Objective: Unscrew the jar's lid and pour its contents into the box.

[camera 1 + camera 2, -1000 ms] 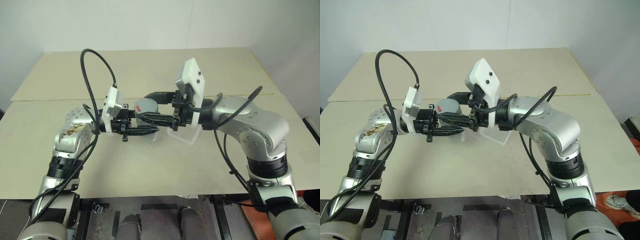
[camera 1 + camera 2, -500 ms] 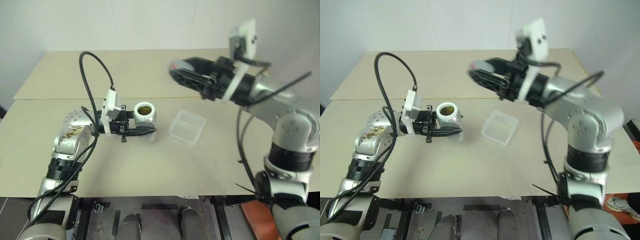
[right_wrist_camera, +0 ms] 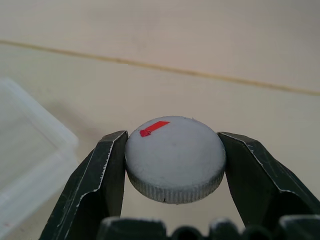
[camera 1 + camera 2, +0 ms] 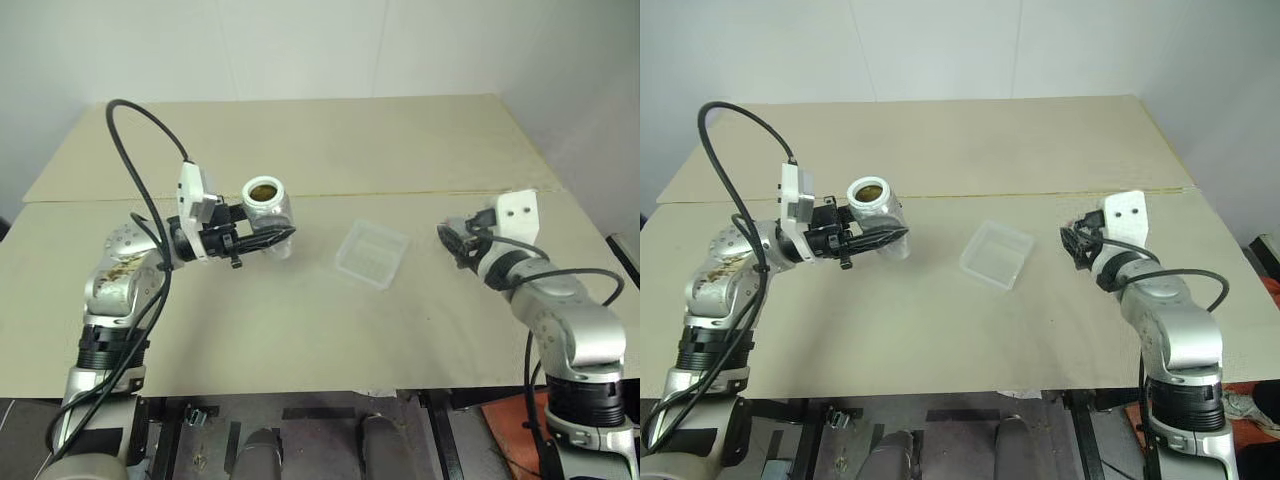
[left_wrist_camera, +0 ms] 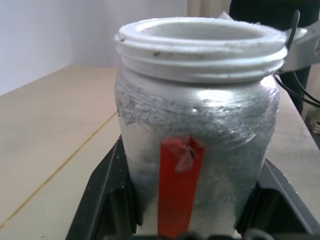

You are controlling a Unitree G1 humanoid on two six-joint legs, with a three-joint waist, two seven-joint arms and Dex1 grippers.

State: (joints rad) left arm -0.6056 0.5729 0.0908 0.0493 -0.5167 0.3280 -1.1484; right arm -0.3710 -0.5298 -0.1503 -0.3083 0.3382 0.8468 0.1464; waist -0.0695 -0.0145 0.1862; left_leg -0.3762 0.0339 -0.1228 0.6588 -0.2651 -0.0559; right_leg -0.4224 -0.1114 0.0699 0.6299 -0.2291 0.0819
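From the head cameras, the left gripper (image 4: 262, 238) was clenched round the jar (image 4: 268, 210), held upright above the table (image 4: 300, 320) with its mouth open and something dark, presumably the contents (image 4: 264, 190), showing inside. The box (image 4: 371, 253) lay flat on the table, apart from the jar toward the robot's right, between the two arms. The right gripper (image 4: 449, 238) hung low just to the right of the box, and these views did not make plain what it carried. In the left wrist view the two black fingers (image 5: 107, 190) pressed the jar's lower body from both sides, a red strip facing the camera and the white threaded rim bare. The jar looked stiff and light, its cloudy wall probably slick, so a grip low on the body seemed sound and would leave the mouth free for tipping. In the right wrist view the right gripper was clamped on the lid (image 3: 174, 158) by its ribbed edge, red mark up, close above the table with the box's corner just beside it; small and rigid, the lid should set down easily.
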